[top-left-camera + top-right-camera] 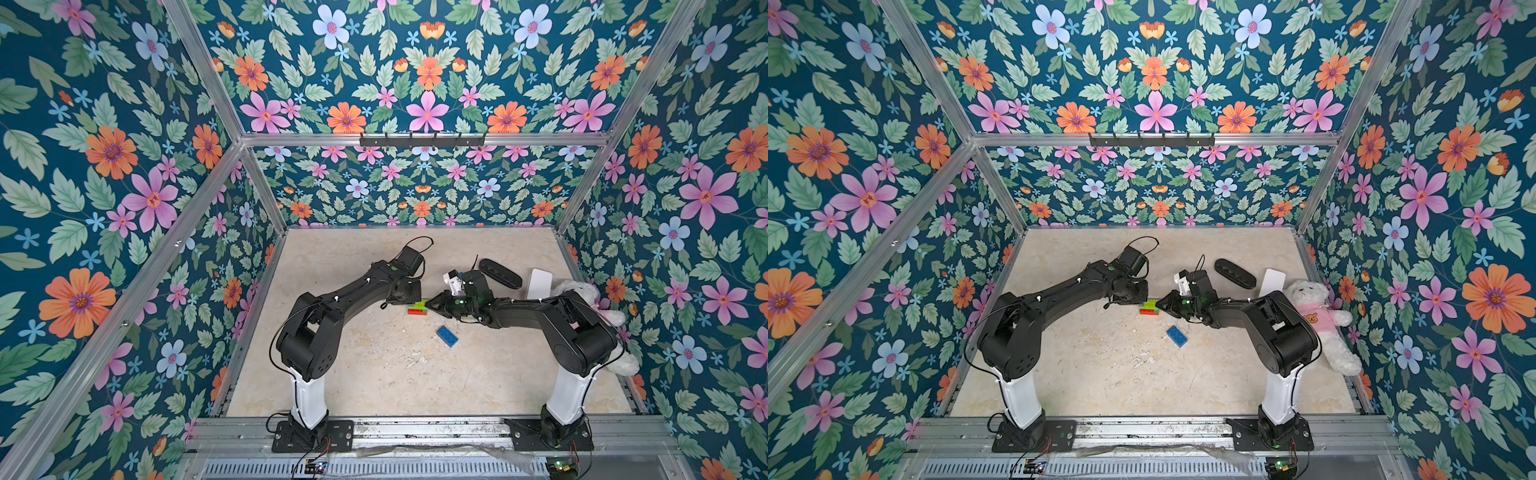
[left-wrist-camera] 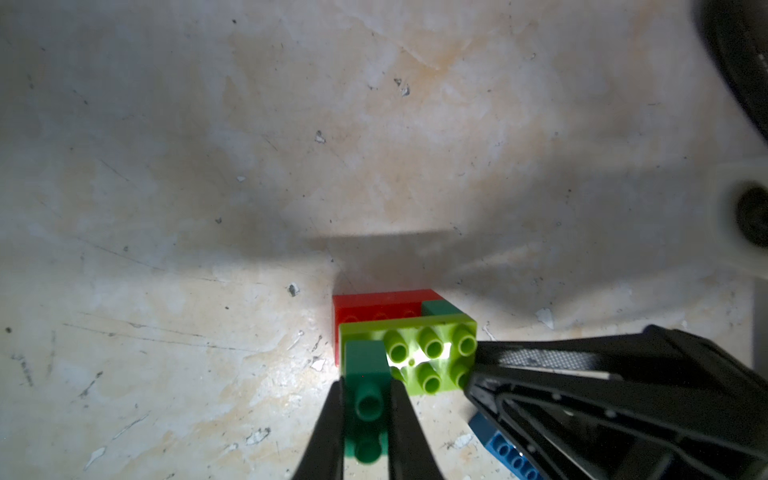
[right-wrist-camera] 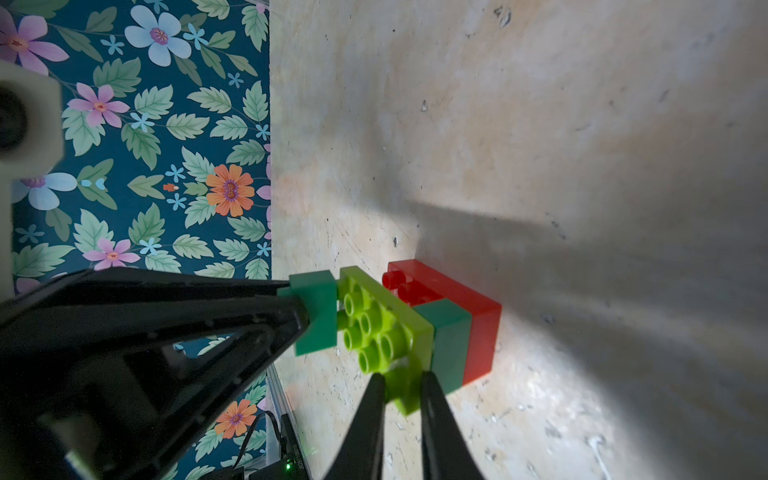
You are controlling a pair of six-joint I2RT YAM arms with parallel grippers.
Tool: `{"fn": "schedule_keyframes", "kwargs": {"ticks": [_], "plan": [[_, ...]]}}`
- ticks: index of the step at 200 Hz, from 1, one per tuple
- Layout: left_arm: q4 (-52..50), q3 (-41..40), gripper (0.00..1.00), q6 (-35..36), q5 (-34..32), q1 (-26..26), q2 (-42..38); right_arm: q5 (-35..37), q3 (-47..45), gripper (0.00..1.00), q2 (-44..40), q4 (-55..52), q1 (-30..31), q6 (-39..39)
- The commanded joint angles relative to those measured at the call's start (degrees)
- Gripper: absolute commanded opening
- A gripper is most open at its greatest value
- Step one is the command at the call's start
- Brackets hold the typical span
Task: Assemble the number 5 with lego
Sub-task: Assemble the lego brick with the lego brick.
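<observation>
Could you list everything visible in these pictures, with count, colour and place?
red brick: 1, red, lowest layer, centre
lime-green brick: 1, lime green, top layer above it
inner small brick: 1, dark green, between those two
held small brick: 1, dark green, at the lime-green brick's end
blue brick: 1, blue, loose, near the red brick
oblong case: 1, black, far right area
flat panel: 1, white, beside the case
teddy bear: 1, white, pink shirt, right edge
hook rail: 1, black, high at the rear
table: 1, beige, below all
left gripper: 1, black, shut on held small brick
right gripper: 1, black, shut on lime-green brick
</observation>
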Motion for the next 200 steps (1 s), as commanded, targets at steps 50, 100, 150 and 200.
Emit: {"fn": "schedule_keyframes", "kwargs": {"ticks": [50,100,150,200], "plan": [[0.1,-0.4,0.03,0.6,-0.2,0.0,-0.4,4.4,-0.2,0.18,0.9,-8.2,0.0,-0.5],[-0.5,0.4,0.02,1.3,-0.1,1.3,-0.4,4.4,-0.1,0.18,0.8,-8.4,0.0,-0.8],[0.4,0.2,0.11,1.2,1.5,1.3,-0.1,4.2,0.2,0.18,1.0,-8.4,0.1,-0.7],[0.7,0.5,0.23,1.1,1.7,1.3,-1.2,4.1,0.4,0.18,0.9,-8.6,0.1,-0.9]]}}
